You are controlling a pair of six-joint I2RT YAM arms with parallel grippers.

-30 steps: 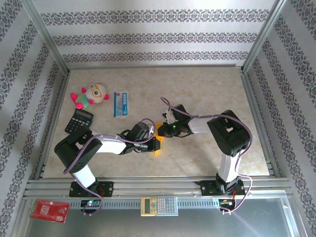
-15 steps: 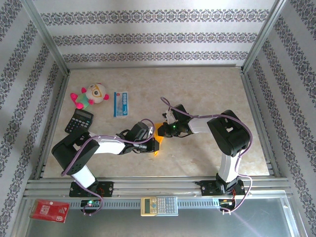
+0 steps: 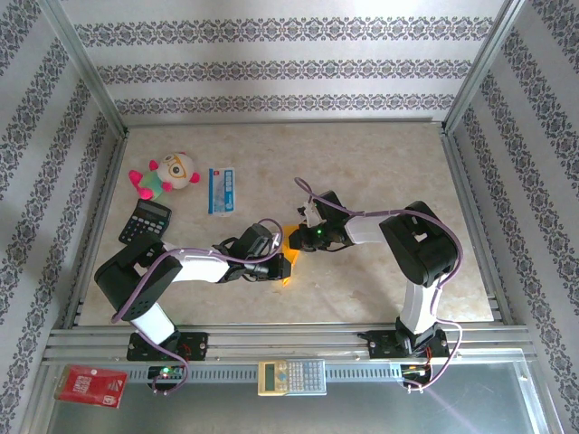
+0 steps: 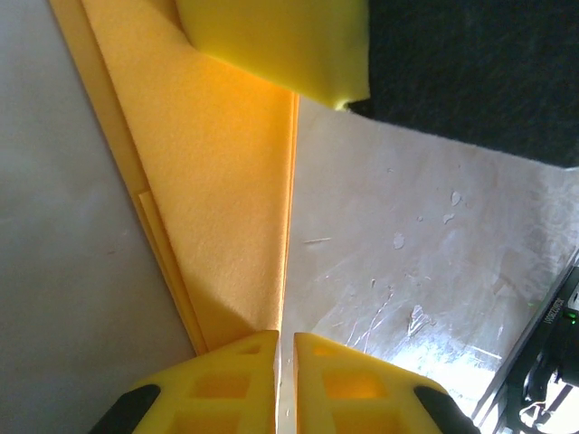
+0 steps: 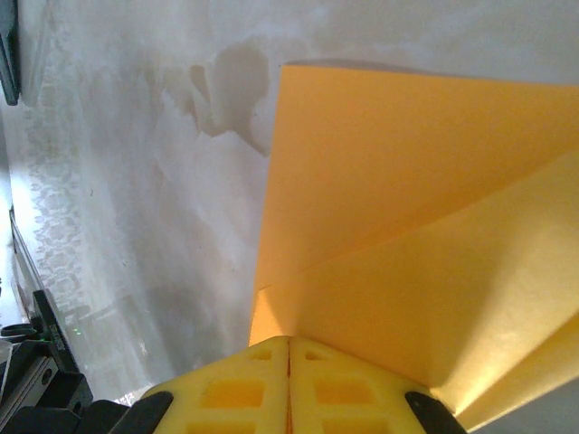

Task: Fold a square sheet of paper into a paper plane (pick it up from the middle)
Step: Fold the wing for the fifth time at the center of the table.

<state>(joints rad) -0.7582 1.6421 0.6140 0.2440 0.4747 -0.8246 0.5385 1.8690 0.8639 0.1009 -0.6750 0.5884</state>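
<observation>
The orange-yellow sheet of paper lies folded in layers at the table's middle, mostly covered by both grippers. In the left wrist view its long creased edge runs straight into the thin slit between my left gripper's yellow fingers, which are slightly apart. That gripper sits at the paper's near end. My right gripper meets it from the far side. Its jaws are pressed together, with folded paper layers fanning out from them. Its yellow fingertips rest on the paper in the left wrist view.
A plush toy, a blue-and-white packet and a black calculator lie at the back left. A red packet and a beige calculator sit on the front rail. Metal frame rails border the table.
</observation>
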